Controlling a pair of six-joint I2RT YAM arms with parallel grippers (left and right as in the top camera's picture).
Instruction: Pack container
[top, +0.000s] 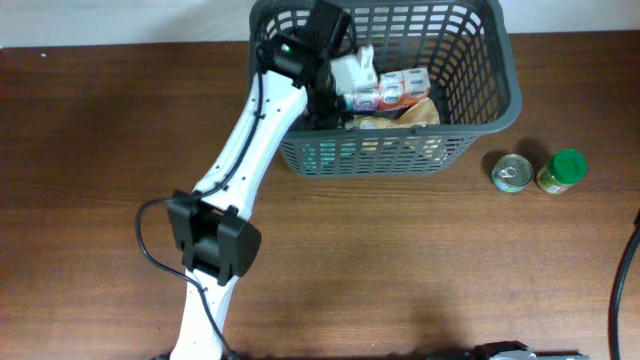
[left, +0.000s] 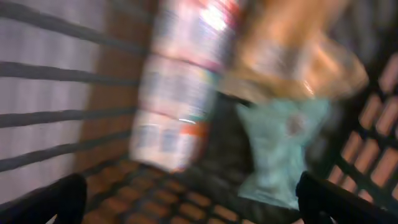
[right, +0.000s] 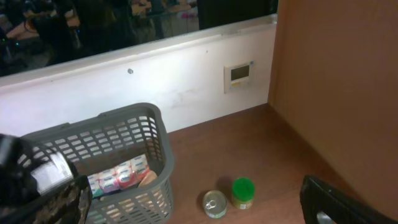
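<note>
The dark grey basket (top: 500, 110) stands at the back of the table and also shows in the right wrist view (right: 158, 143). It holds a pink and white pack (top: 390, 92), a pale teal pouch and a tan bag (top: 415, 113). My left gripper (top: 325, 95) is down inside the basket's left part. In the blurred left wrist view its fingers are spread wide and empty (left: 193, 199) above the basket floor, near the pack (left: 180, 93) and the pale teal pouch (left: 280, 143). My right gripper (right: 193, 193) is open and empty, high over the table.
A small tin can (top: 511, 172) and a green-lidded jar (top: 562, 170) stand on the brown table right of the basket; both show in the right wrist view, can (right: 214, 204) and jar (right: 243, 191). A white wall runs behind the table.
</note>
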